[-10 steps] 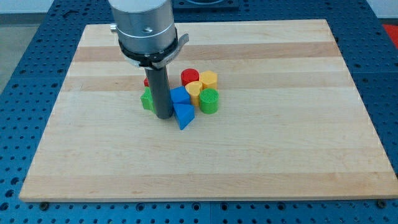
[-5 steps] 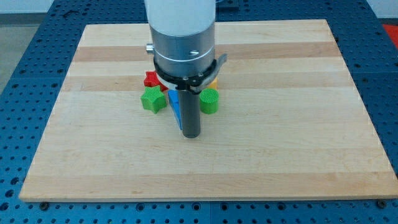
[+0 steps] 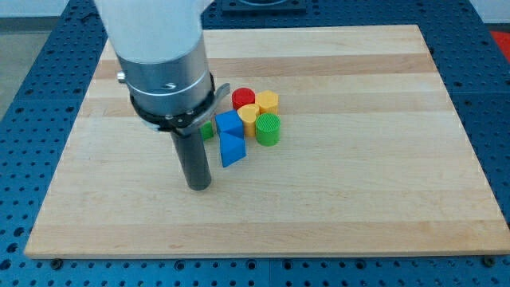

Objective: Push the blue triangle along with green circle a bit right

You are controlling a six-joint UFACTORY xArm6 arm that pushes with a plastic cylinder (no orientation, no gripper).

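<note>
My tip (image 3: 198, 186) rests on the worktop (image 3: 358, 199), apart from every block; I have no fingers, just a bare rod holding nothing. The blue triangle (image 3: 231, 149) lies just up and to the right of my tip, its long axis running up the view. The green circle (image 3: 268, 129) sits further right and higher, past the triangle, near it but not clearly touching. A blue cube (image 3: 229, 123), 2 yellow blocks (image 3: 258, 111) and 1 red block (image 3: 243, 97) crowd above. I judge the push must go rightward, starting from the triangle's left face.
</note>
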